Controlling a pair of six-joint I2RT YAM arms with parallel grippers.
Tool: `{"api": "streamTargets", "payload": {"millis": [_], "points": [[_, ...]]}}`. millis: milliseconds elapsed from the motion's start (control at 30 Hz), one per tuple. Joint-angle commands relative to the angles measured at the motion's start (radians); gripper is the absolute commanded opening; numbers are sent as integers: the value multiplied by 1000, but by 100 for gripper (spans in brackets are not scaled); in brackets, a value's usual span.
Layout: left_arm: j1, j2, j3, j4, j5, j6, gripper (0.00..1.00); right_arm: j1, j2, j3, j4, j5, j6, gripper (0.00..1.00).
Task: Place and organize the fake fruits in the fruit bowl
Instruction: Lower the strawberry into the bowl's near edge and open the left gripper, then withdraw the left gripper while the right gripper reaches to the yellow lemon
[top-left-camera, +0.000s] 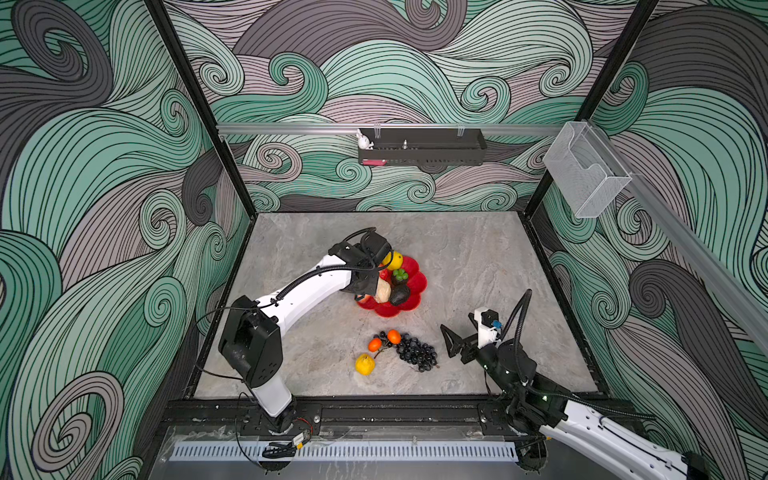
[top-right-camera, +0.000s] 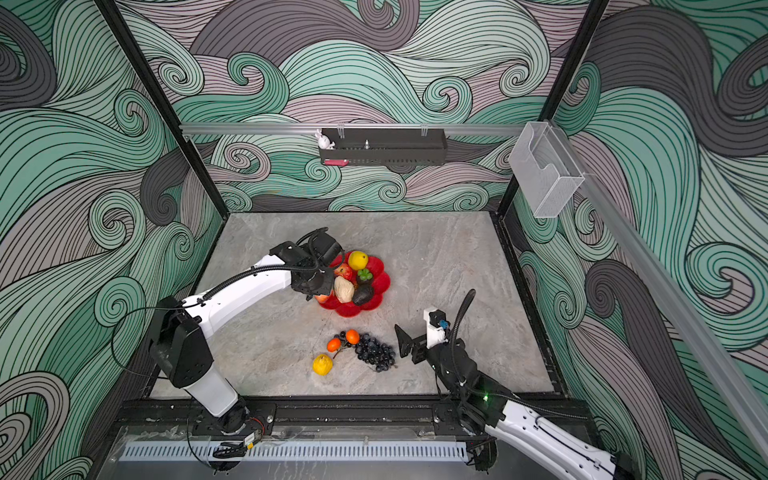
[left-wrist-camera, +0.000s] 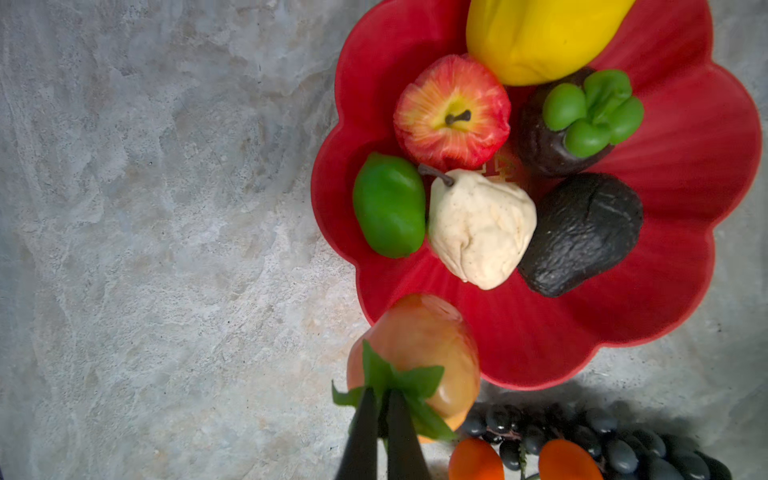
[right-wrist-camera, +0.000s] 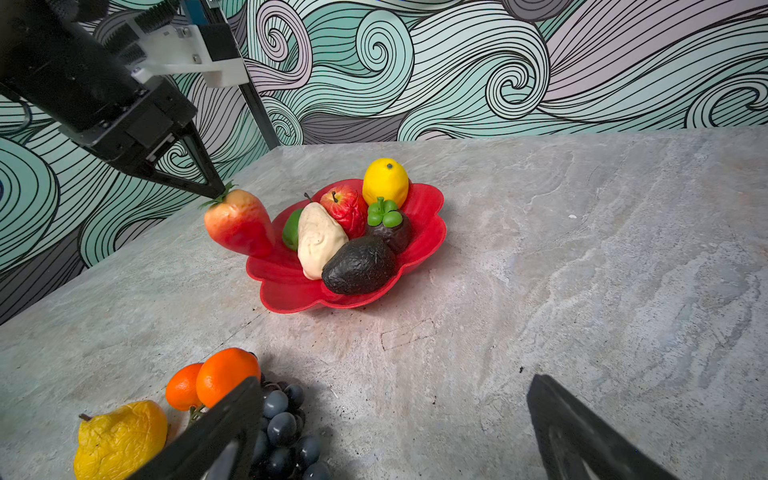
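Over the fruit bowl (right-wrist-camera: 286, 291) edge, a strawberry (right-wrist-camera: 239, 224) hangs pinched beneath the left claw (right-wrist-camera: 220, 193).

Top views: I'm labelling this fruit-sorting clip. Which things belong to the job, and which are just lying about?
Job: fruit bowl; strawberry in the left gripper; lemon, apple, lime, cream pear, avocado, mangosteen in the bowl; grape bunch, two oranges, yellow pear on the table.
Lying about: black tray, white rabbit figure, clear box.
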Motion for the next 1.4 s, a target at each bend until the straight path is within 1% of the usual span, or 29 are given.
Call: {"api": "streamTargets", "payload": {"millis": [0, 133, 500, 667, 867, 967, 1133, 1200, 1367], "points": [[10, 8, -12, 25, 22, -29, 0, -5, 2, -13, 32, -4, 7, 100], [12, 34, -24, 33, 35, -41, 0, -7, 2, -15, 32, -3, 8, 100], [24, 64, -53, 63, 40, -53, 10, -8, 2, -15, 31, -4, 10, 100], [28, 67, -52, 64, 40, -50, 20, -8, 2, -15, 31, -4, 10, 100], [29, 61, -44, 57, 41, -45, 25, -9, 2, -15, 31, -5, 9, 100], [29, 36, -42, 45, 49, -42, 30, -11, 8, -8, 22, -4, 23, 99], [29, -69, -86, 77, 58, -33, 44, -11, 42, 14, 11, -25, 34, 98], [29, -98, -107, 94, 63, -23, 46, -11, 69, 22, 20, -32, 34, 98], [29, -123, -130, 88, 81, -17, 46, -10, 135, 54, 29, -58, 34, 97]]}}
